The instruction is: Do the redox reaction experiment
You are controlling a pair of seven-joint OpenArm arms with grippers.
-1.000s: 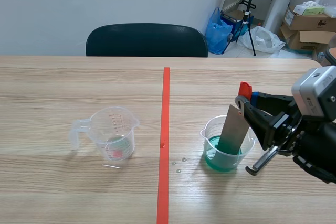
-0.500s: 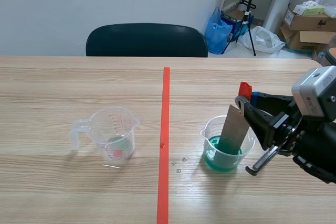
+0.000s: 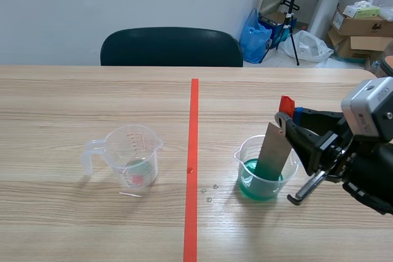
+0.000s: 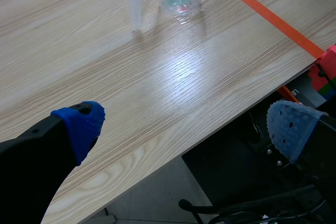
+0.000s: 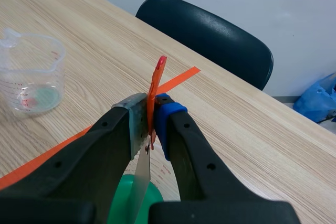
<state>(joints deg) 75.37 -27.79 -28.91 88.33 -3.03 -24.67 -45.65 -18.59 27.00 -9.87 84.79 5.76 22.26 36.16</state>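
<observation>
In the scene view, our right claw [image 3: 287,121] is clamped on the top end of a metal strip [image 3: 273,151], and a red tab [image 3: 286,102] sticks up above its fingers. The strip hangs below and ahead of the claw. Its long axis is near upright and slightly tilted, and its lower end sits in the green liquid [image 3: 258,183] of a clear beaker [image 3: 244,151]. A measuring cup [image 3: 132,154] stands well apart from this claw, across the tape line [image 3: 193,151], on the left arm's side. The table [image 3: 73,96] is pale wood grain. Beyond it we see a dark chair [image 3: 172,47], a blue bag [image 3: 253,36] and cardboard boxes [image 3: 362,26] by the wall.

In the left wrist view, our left claw [image 4: 184,127] has its fingers wide apart and holds nothing. It hangs over the table's near edge, with the measuring cup far ahead of it.

In the right wrist view, the pads pinch the strip and tab together, and the strip drops beneath the claw into the liquid. We judge that any lift should follow the strip's axis upward, to clear the beaker's rim.
</observation>
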